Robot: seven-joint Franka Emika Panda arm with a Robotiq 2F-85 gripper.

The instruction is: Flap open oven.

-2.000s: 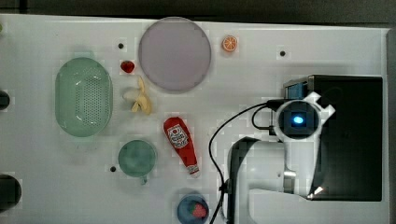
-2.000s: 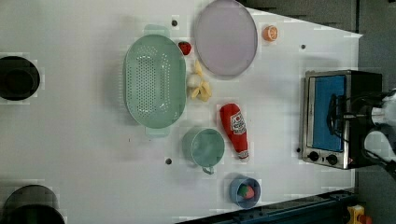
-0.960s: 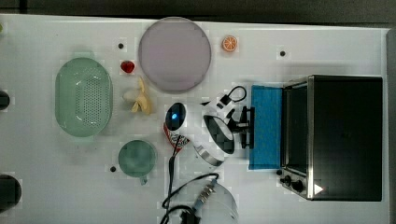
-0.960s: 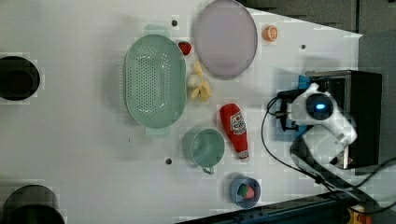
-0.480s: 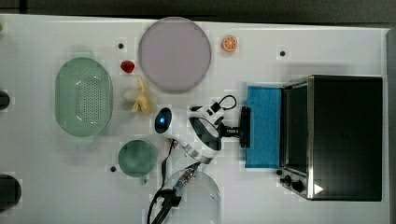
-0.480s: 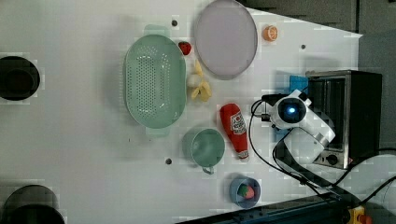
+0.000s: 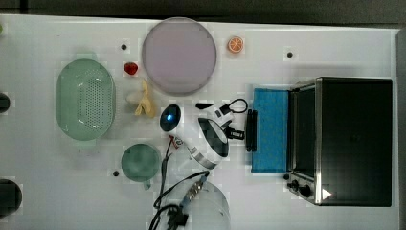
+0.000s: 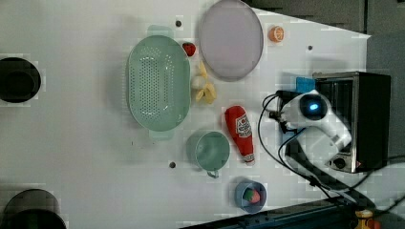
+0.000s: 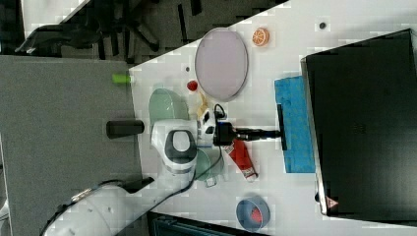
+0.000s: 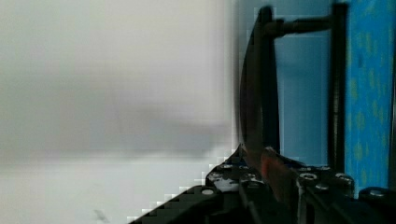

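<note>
Top view puts the boxy black-topped toaster oven (image 7: pixel 354 141) with its silver front frame at the white table's (image 7: pixel 57 191) right end, mouth facing the top view's left. Its blue-tinted flap door (image 7: pixel 270 129) lies flat and open on the table, long axis running top to bottom, the dark bar handle (image 7: pixel 250 130) along its free edge. The black gripper (image 7: pixel 243 130) is clamped narrowly on that handle. The robot's arm is over the table left of the door; a red ketchup bottle (image 8: pixel 241 133) sits nearest.
</note>
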